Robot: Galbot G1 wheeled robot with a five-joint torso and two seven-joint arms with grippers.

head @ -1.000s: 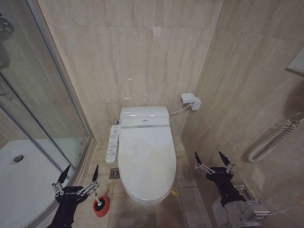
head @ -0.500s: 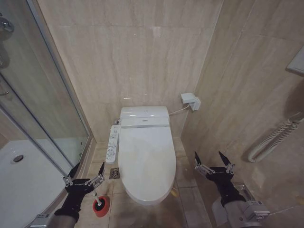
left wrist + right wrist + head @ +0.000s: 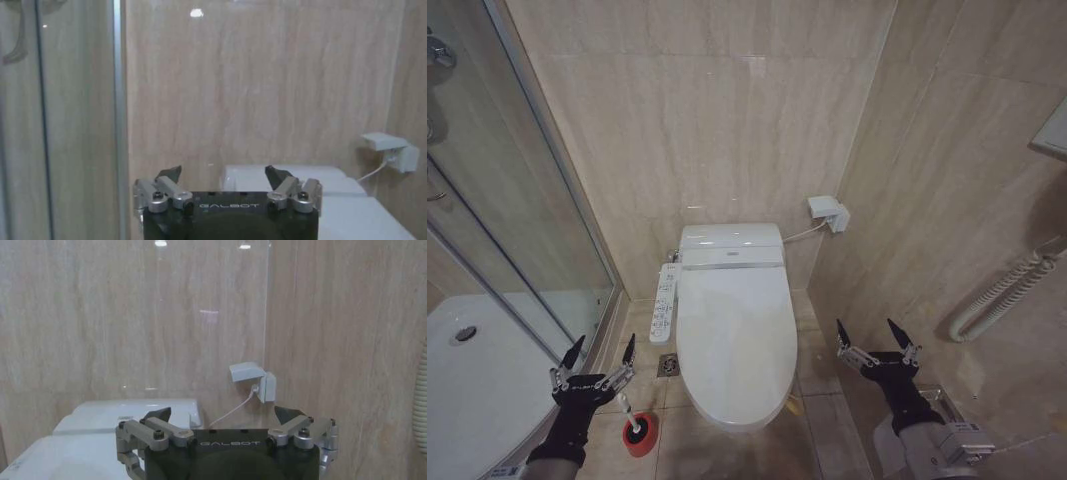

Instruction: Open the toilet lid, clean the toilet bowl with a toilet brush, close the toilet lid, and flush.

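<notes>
Toilet brush [image 3: 630,425] stands just below the wide-open left hand [image 3: 601,352]; right hand [image 3: 875,333] open too.

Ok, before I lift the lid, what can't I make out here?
- Bowl: hidden under the closed lid, head view.
- Brush: bristle head sunk in the red holder; left gripper crosses the handle top.
- Lid's front edge: cut off in both wrist views.
- Remote: buttons too small to read.
</notes>
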